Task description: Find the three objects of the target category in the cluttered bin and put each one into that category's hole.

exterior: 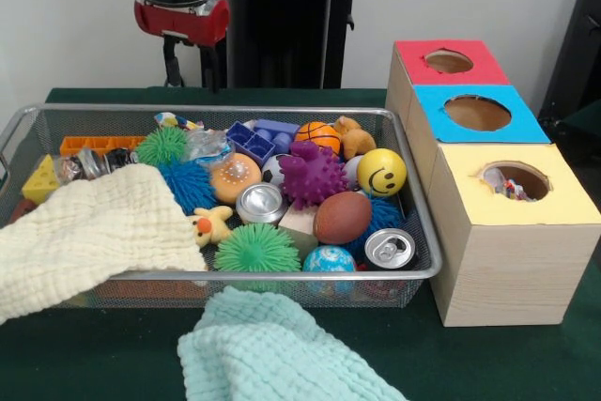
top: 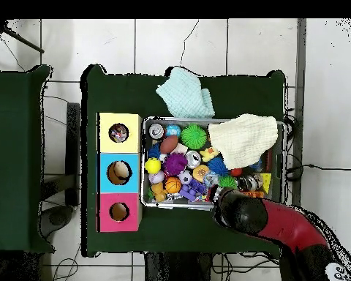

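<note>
Your gripper (exterior: 191, 65) hangs above the far rim of the wire bin (exterior: 282, 275), toward the side where the cream cloth (exterior: 89, 232) lies. Two dark fingers point down under the red wrist and nothing is between them, but whether they stand wide or narrow I cannot tell.

The task does not name the target category, so you must choose with care. The balls lie together toward the right end of the bin: the yellow smiley ball (exterior: 381, 172), the small basketball (exterior: 318, 134), the brown football (exterior: 342, 217) and the globe ball (exterior: 330, 260). The box with three holes (exterior: 507, 232) stands just beside the bin. In the overhead view something pale already sits in the blue hole (top: 119, 172) and something small and mixed in the yellow hole (top: 119, 132); what is in the red hole (top: 119, 211) I cannot say.

The risks as I judge them:
- The cream cloth covers one corner, so a target may hide under it and you miss it.
- The round, smooth balls can slip out of the fingers when they close off centre.
- The purple spiky ball (exterior: 312, 175) and the silver cans (exterior: 259, 202) touch the balls, so a descent may push them or catch two things together.
- A fingertip may catch in the wire mesh near the rim.
</note>
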`<act>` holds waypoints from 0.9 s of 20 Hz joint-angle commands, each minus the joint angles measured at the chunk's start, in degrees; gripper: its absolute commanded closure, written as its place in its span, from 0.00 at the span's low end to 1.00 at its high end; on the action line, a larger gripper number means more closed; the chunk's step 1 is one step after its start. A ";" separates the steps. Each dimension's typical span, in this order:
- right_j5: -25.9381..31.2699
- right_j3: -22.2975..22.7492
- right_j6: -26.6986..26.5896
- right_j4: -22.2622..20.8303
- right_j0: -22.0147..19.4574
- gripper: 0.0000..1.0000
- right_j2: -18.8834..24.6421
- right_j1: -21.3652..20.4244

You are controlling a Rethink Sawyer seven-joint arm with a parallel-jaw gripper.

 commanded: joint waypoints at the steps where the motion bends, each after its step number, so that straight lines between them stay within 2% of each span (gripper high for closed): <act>1: 3.16 0.56 -0.55 -3.61 0.05 0.00 -0.04 0.07; 5: 3.18 1.46 0.27 -5.08 0.26 0.00 -2.33 1.42; 11: -7.52 3.73 3.13 -9.93 -0.49 0.00 -4.66 9.01; 18: -8.21 5.33 3.68 -11.28 -1.43 0.00 -5.89 10.86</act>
